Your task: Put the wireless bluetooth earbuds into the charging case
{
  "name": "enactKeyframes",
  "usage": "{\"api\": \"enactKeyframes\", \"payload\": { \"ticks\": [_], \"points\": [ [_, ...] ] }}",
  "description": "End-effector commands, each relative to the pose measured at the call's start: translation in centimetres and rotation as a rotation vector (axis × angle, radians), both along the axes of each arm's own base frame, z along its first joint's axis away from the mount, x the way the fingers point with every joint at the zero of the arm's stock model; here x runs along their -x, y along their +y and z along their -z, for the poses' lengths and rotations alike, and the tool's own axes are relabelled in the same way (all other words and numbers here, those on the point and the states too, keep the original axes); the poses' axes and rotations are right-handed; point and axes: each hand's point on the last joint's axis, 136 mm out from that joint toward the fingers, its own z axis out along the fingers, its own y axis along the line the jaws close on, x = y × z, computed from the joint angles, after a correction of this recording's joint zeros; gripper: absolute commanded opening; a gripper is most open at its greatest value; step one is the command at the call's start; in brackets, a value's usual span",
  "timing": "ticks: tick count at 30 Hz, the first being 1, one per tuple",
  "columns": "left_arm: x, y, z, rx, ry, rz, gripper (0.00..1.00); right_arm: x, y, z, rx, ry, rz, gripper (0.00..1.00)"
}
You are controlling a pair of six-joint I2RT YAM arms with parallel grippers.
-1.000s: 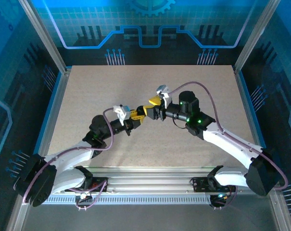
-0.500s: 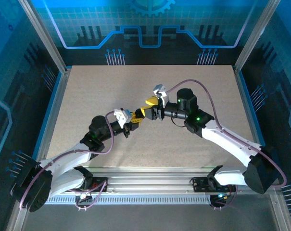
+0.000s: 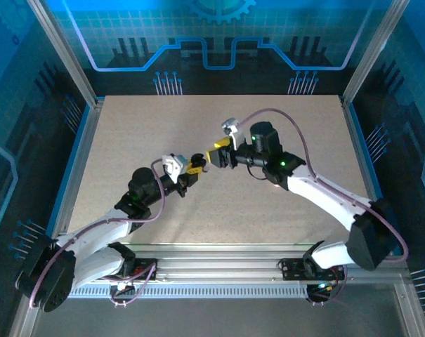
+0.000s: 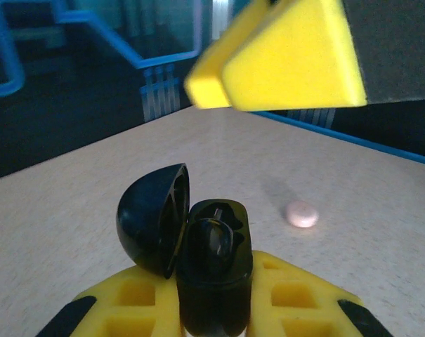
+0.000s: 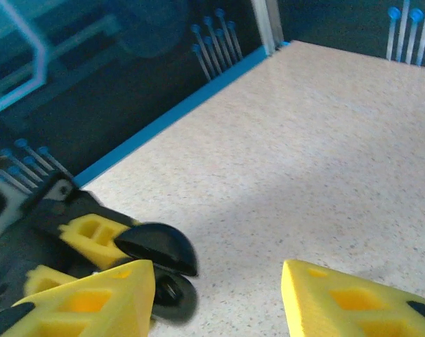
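Note:
My left gripper [image 4: 216,291] is shut on the black charging case [image 4: 213,267], which stands upright between its yellow fingers [image 4: 131,298]. The case's domed lid [image 4: 150,217] is swung open to the left. A glossy black rounded piece [image 4: 216,242], seemingly one of the earbuds, sits in a well of the case. My right gripper [image 5: 219,295] is open with nothing between its fingers, and the case [image 5: 159,246] lies just beyond the tip of its left finger [image 5: 93,298]. From above, the two grippers meet tip to tip, left gripper [image 3: 194,164] against right gripper [image 3: 213,156].
A small pale pink round disc [image 4: 301,214] lies on the speckled tabletop [image 3: 282,126] just beyond the case. Blue rails and metal posts [image 3: 72,77] fence the table. Bare tabletop spreads on all sides of the grippers.
The right arm has swung left and slightly back. The left gripper has shifted a little left with the case, so the two stay tip to tip.

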Motion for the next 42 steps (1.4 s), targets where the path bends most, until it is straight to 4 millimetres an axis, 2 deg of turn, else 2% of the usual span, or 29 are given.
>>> {"api": "enactKeyframes", "payload": {
  "ticks": [1,6,10,14,19,21,22,23,24,30,42],
  "points": [
    [-1.8,4.5,1.1,0.049,0.103,-0.229,0.04,-1.8,0.0,3.1,0.093,0.137,0.063,0.5],
    [-1.7,8.3,1.9,0.053,0.177,-0.397,0.05,-4.1,1.5,7.5,0.27,0.231,0.032,0.47],
    [-1.3,10.6,2.3,0.032,0.214,-0.489,0.05,-5.8,2.2,12.1,0.452,0.306,0.0,0.46],
    [-0.9,12.1,2.7,0.01,0.246,-0.552,0.05,-6.7,2.7,16.2,0.601,0.362,-0.045,0.45],
    [-0.7,12.7,2.8,0.002,0.255,-0.575,0.05,-7.8,3.3,19.4,0.702,0.376,-0.082,0.45],
    [-0.7,12.8,2.8,-0.001,0.256,-0.578,0.05,-7.8,3.5,20.3,0.718,0.387,-0.102,0.46],
    [-0.8,12.8,2.8,-0.001,0.258,-0.578,0.05,-7.8,3.9,20.0,0.711,0.382,-0.116,0.46],
    [-0.8,12.8,2.9,-0.003,0.26,-0.58,0.05,-7.6,4.1,21.3,0.72,0.402,-0.131,0.46],
    [-0.8,12.8,2.8,-0.002,0.258,-0.58,0.05,-7.3,4.4,21.6,0.716,0.41,-0.146,0.46],
    [-1.0,12.6,2.8,-0.001,0.261,-0.572,0.05,-7.1,4.4,23.2,0.757,0.425,-0.17,0.45],
    [-0.9,12.6,2.9,0.001,0.266,-0.568,0.04,-6.2,4.9,24.9,0.81,0.427,-0.214,0.37]
  ]
}}
